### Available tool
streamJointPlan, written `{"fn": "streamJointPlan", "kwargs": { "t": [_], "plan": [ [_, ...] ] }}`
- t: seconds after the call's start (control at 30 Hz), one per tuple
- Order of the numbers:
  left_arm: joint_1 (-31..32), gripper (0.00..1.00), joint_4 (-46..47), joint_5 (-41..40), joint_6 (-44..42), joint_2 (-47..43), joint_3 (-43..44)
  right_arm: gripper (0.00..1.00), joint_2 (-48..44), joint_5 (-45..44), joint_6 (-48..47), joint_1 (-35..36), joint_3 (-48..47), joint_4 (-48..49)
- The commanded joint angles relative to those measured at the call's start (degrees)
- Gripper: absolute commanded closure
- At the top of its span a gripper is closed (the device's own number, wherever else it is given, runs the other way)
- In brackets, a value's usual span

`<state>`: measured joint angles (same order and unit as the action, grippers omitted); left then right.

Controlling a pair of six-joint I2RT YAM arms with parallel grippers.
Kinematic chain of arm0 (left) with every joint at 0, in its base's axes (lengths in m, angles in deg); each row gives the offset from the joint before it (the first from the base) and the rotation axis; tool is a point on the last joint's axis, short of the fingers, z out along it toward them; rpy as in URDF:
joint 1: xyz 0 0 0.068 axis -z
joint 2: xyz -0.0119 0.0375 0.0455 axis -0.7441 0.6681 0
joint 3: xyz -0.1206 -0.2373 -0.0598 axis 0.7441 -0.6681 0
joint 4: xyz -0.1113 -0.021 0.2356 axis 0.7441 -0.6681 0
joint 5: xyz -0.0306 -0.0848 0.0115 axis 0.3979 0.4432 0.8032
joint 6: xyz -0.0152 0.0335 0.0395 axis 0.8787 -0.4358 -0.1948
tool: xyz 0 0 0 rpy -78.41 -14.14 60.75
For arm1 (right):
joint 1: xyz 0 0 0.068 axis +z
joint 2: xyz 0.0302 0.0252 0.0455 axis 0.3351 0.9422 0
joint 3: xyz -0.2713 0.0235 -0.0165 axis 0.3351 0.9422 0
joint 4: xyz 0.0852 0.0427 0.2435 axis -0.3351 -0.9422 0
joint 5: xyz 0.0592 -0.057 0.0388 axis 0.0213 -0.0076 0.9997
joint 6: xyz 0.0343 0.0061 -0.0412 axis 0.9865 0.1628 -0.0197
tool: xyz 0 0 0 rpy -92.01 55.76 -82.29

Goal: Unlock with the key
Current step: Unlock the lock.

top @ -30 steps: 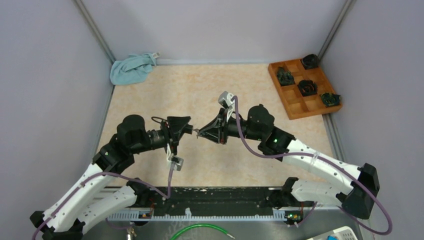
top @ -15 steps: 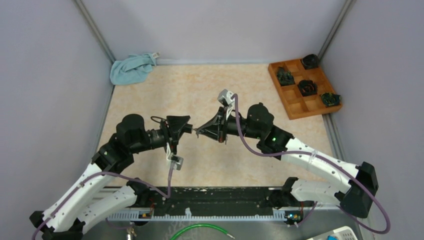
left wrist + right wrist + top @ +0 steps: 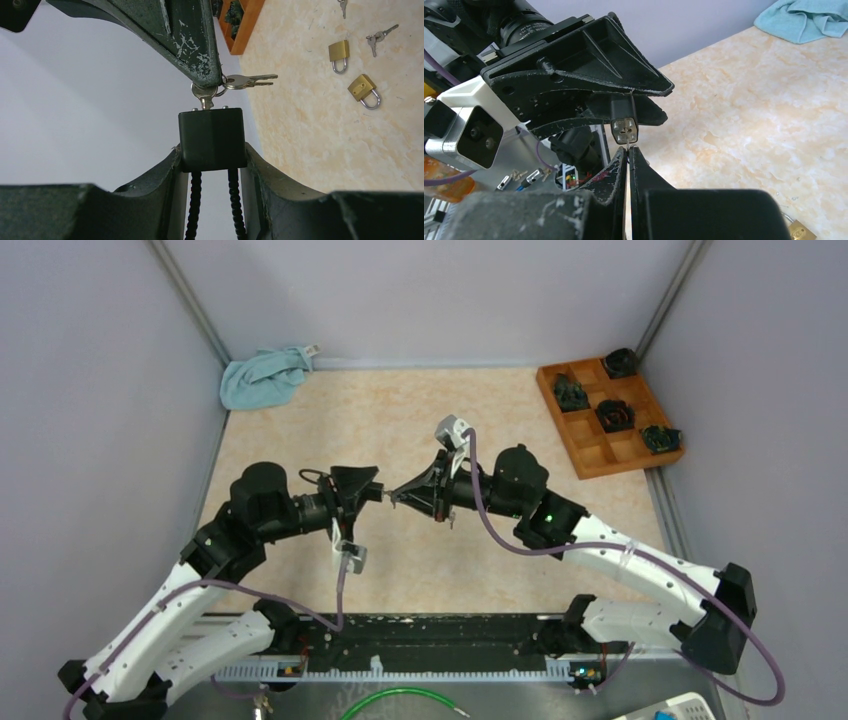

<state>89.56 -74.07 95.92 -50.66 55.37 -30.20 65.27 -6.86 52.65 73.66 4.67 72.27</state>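
A black padlock [image 3: 212, 139] with a black cable shackle is clamped in my left gripper [image 3: 212, 150], held in the air over the table. A silver key [image 3: 205, 101] sits in its keyhole. My right gripper [image 3: 629, 149] is shut on that key [image 3: 628, 146], right in front of the lock's face [image 3: 624, 127]. Spare keys [image 3: 250, 80] hang from the key ring beside it. In the top view, the left gripper [image 3: 375, 492] and right gripper [image 3: 397, 496] meet tip to tip at mid table.
Two brass padlocks [image 3: 339, 50] [image 3: 365, 90] and loose keys [image 3: 380, 36] lie on the beige table. A wooden tray [image 3: 610, 415] with dark objects stands at the back right. A blue cloth [image 3: 262, 377] lies at the back left.
Both grippers, still joined at the lock, have drifted slightly left and away. The right wrist has rolled a little.
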Motion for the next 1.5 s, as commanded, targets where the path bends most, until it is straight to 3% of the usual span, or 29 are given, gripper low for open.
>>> {"fn": "streamJointPlan", "kwargs": {
  "t": [0.0, 0.33, 0.6, 0.83, 1.13, 1.47],
  "plan": [
    [0.5, 1.00, 0.5, 3.2, 1.5, 0.7, 2.2, 1.00, 1.4, -1.8, -1.5, 2.0, -4.4, 4.4],
    [0.6, 1.00, 0.1, 4.8, 0.8, 2.1, 3.3, 1.00, 4.5, -3.6, -0.9, 3.6, -6.2, 5.5],
    [1.1, 1.00, 10.3, 6.0, 0.5, -0.4, -1.7, 1.00, 6.9, -3.9, 4.1, 4.7, -5.6, 10.6],
    [1.1, 1.00, 11.5, 6.6, -6.2, -1.6, -4.1, 1.00, 6.6, -3.6, 7.7, 4.6, -5.2, 11.0],
    [1.1, 1.00, 20.2, 5.7, -24.1, -5.3, -12.9, 1.00, 4.7, 0.3, 23.5, 1.0, -1.6, 12.2],
    [1.1, 1.00, 27.9, 7.3, -29.8, -6.9, -17.1, 1.00, 4.8, 5.7, 40.8, -3.2, 5.1, 24.4]
  ]
}}
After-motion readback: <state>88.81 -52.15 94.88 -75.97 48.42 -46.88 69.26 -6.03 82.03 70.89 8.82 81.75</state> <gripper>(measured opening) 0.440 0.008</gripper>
